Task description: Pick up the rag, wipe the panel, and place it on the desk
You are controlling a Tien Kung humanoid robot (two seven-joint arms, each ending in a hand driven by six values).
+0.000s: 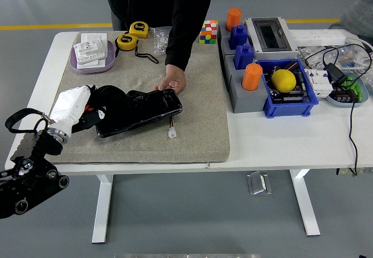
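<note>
I am in a workshop or robotics lab, with a grey floor crossed by a yellow line (52, 27). My white tabletop (280, 141) holds tape measures (127, 41), a blue parts bin (289, 92), an electrical breaker box (270, 35), a power strip (317, 36) and loose cables (351, 124).

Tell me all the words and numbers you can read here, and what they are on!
"5m": on the yellow tape measure at the table's far edge.
Second yellow tape measure: round label too blurred to read.
White packets in the purple tray: print too small to read.
Nothing else is readable.
</note>
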